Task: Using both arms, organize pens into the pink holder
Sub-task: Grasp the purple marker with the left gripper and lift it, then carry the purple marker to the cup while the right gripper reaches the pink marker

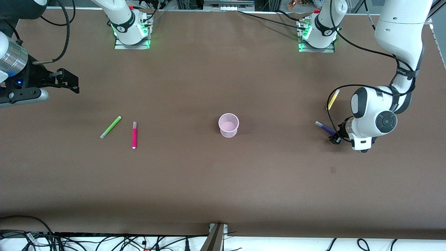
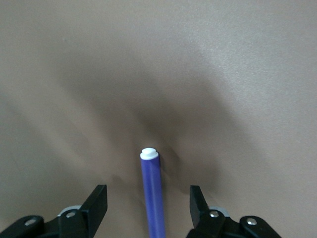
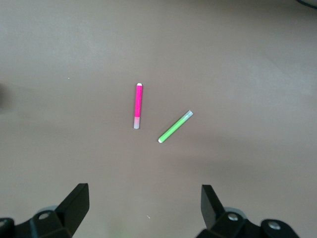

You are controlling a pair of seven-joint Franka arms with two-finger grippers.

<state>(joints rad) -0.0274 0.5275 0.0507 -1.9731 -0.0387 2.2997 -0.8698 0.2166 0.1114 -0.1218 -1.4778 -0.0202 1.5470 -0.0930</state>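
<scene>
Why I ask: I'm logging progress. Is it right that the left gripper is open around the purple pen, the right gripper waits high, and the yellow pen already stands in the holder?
Not quite. The front view shows the holder empty; the yellow pen lies on the table near the left gripper. The rest holds: that gripper is open around the purple pen, and the right gripper waits high.

holder (image 1: 228,125): translucent pale pink
green pen (image 1: 110,127): lime, pale cap
pink pen (image 1: 134,135): magenta, pale ends
yellow pen (image 1: 333,99): yellow
purple pen (image 2: 151,193): violet-blue, white tip
desk (image 1: 223,181): plain brown
</scene>
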